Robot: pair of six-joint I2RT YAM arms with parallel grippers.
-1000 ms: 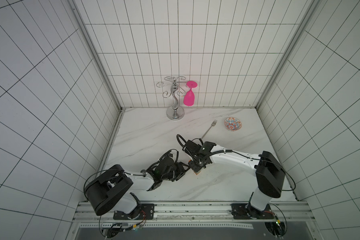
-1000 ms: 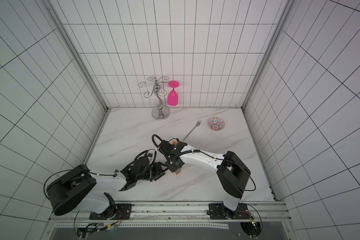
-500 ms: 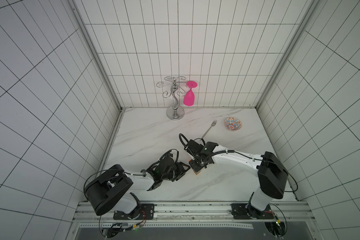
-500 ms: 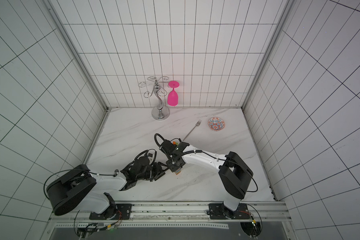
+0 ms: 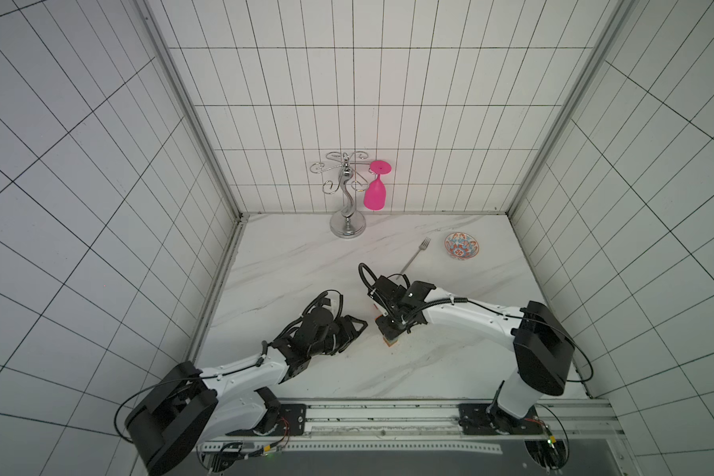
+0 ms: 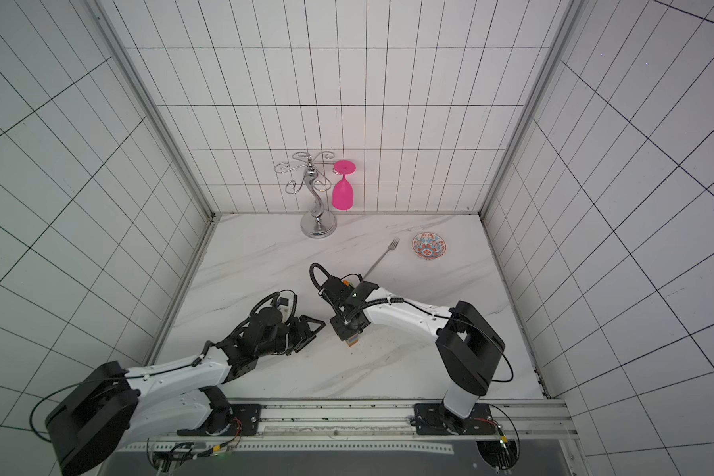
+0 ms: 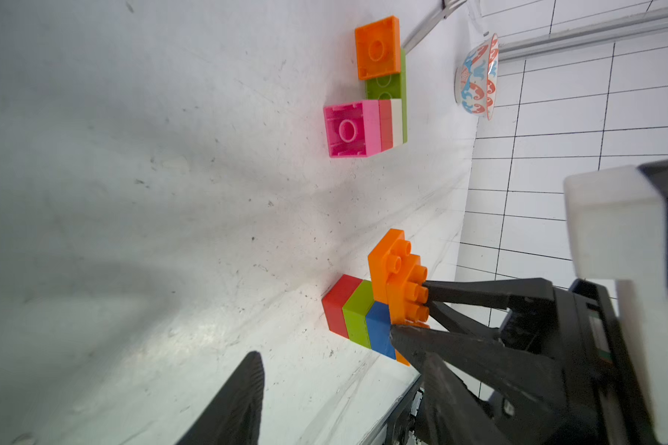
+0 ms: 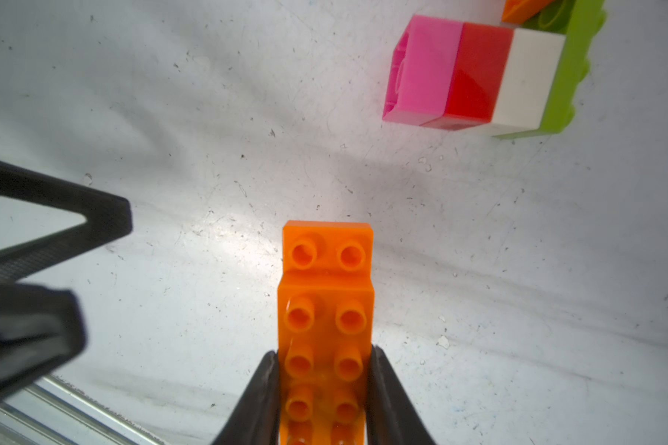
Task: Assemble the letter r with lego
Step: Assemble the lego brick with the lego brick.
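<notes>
A long orange lego brick [image 8: 324,304] tops an upright stack of blue [image 7: 378,327], lime green [image 7: 357,316] and red [image 7: 338,306] bricks on the marble table [image 5: 306,263]. My right gripper [image 8: 324,354] is shut on that orange brick from above, and the stack shows under it in both top views [image 5: 389,341] [image 6: 352,341]. My left gripper [image 5: 353,329] stands open just left of the stack, holding nothing; both fingers show in its wrist view. A second lego cluster of pink [image 7: 348,129], red, cream, lime green and orange bricks lies on its side farther back.
A chrome glass stand [image 5: 347,210] with a pink glass [image 5: 375,195] is at the back wall. A fork [image 5: 415,257] and a patterned bowl [image 5: 461,245] lie back right. Tiled walls close three sides, and a metal rail [image 5: 388,416] runs along the front.
The right arm's elbow has shifted slightly to the right while its gripper stays on the stack. The left gripper's jaws have widened a little.
</notes>
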